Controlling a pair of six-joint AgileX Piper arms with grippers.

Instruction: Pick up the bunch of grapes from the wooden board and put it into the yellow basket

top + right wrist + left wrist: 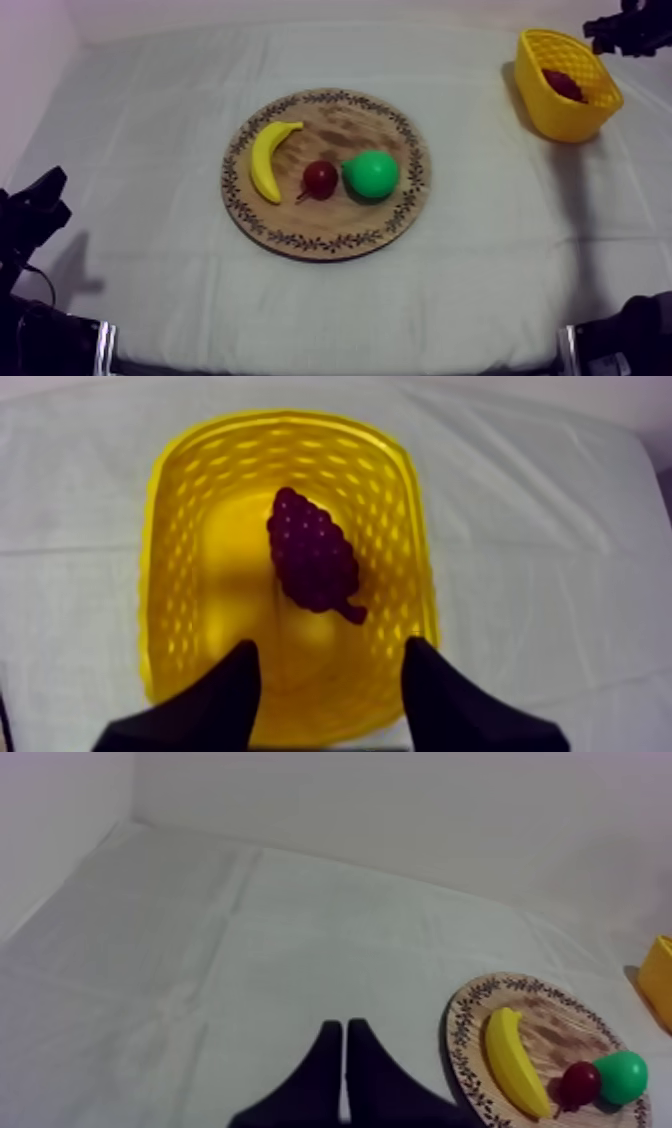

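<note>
From the top view, the yellow basket (560,118) stands on the worktop (150,130) and the bunch of grapes (563,84) lies inside it. The right end effector (625,30) hangs just beside the basket, a little above its rim. The frame edge cuts it off, so its fingers are hard to make out here. The wooden board (325,243) is well apart from the basket and carries a banana (267,158), a small red fruit (320,179) and a pear (371,174), but no grapes. The left end effector (35,210) sits farthest from the basket.

In the left wrist view, the left end effector (345,1024) has its fingers pressed together on nothing. Only a corner of the basket (658,977) is seen beyond the board (560,1014); the rest is cut off.

In the right wrist view, the right end effector (332,648) is spread wide over the basket (165,576) and pinches nothing. The grapes (312,556) rest on the basket floor, apart from both fingers. The near rim is partly hidden behind the fingers.

I judge that the placing is done. What is left is only to draw the right arm away.
</note>
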